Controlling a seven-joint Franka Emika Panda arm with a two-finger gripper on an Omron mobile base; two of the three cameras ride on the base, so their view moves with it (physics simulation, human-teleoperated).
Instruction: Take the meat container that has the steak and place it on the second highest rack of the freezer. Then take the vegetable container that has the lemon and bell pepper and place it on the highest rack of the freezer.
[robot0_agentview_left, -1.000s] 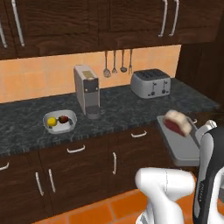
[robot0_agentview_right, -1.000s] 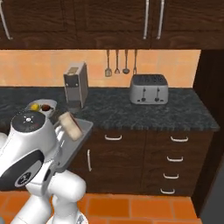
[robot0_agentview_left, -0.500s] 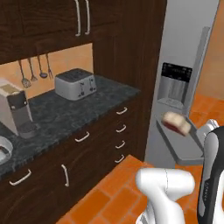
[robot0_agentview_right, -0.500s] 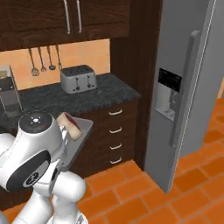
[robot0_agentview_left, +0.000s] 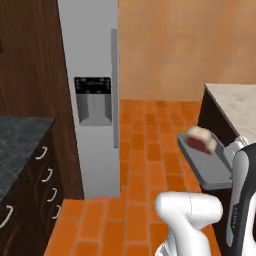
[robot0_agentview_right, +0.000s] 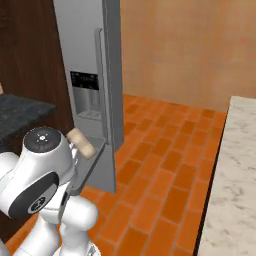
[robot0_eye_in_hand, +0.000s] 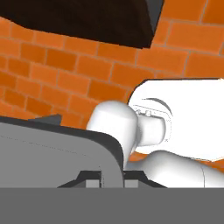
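To the left of the freezer (robot0_agentview_left: 90, 95) stood dark wooden cabinets (robot0_agentview_left: 27, 60), with a dark speckled surface (robot0_agentview_left: 20, 145) lower down in front of them. The freezer itself was shut, its grey door showing a dispenser panel (robot0_agentview_left: 93, 100) and a long vertical handle (robot0_agentview_left: 114, 87).

To the right of the freezer, out over the orange brick floor (robot0_agentview_left: 145, 150), the meat container (robot0_agentview_left: 205, 162) was held up level in the air, well apart from the freezer door. In it lay the steak (robot0_agentview_left: 200, 138), a small slab with a red face and a pale tan edge, resting near the tray's far end.

The pincer (robot0_eye_in_hand: 105, 177) was closed narrow on the near rim of the meat container, its dark tips at either side of the grey wall.

Farther right of the freezer, a pale marble surface (robot0_agentview_left: 235, 102) stood on a dark base.
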